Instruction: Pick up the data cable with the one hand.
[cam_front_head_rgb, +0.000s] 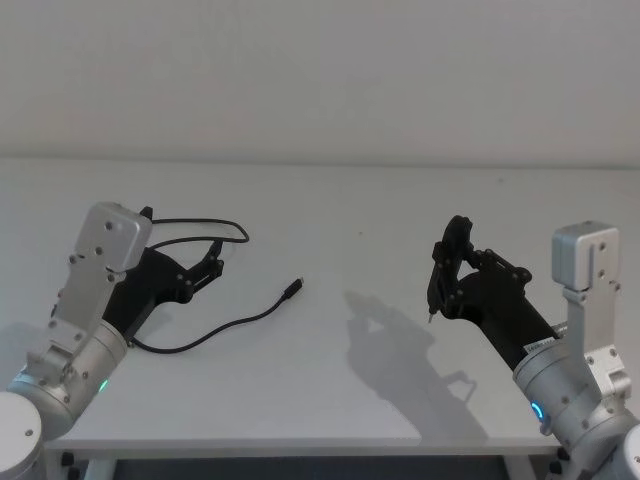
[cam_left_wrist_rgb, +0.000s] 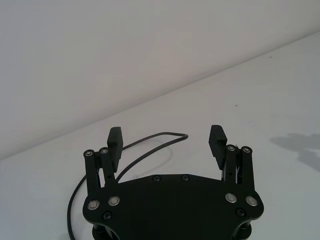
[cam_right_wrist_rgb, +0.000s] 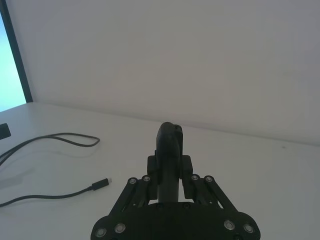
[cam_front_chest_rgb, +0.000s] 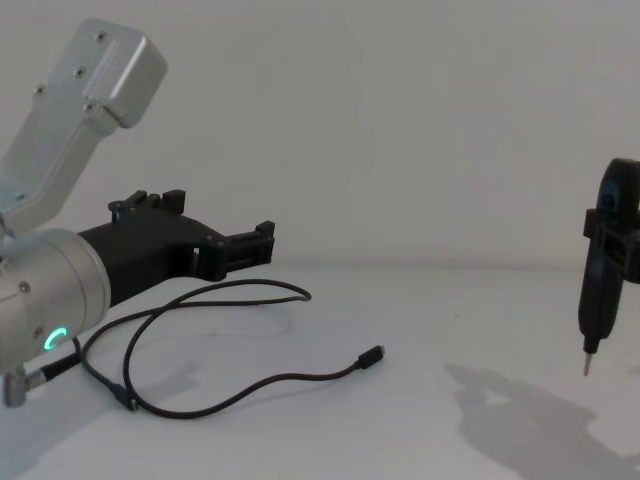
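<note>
One data cable (cam_front_head_rgb: 240, 322) lay in loose loops on the left side of the white surface (cam_front_head_rgb: 350, 420). It was thin and black. From the chest view I could count two small plugs: one (cam_front_chest_rgb: 372, 355) at the free end lying toward the middle of the surface, the other (cam_front_chest_rgb: 125, 398) close to my left arm.

I had two hands in view. My left hand (cam_front_head_rgb: 215, 258) hung low over the far loop of the cable, its two fingers spread apart with nothing between them. In the left wrist view the cable (cam_left_wrist_rgb: 150, 150) curved beneath the gap between those fingers; I could not tell whether they touched it.

My right hand (cam_front_head_rgb: 445, 275) was raised on the right side, well apart from the cable, closed on one black tool (cam_front_chest_rgb: 592, 300) whose thin tip pointed down.
</note>
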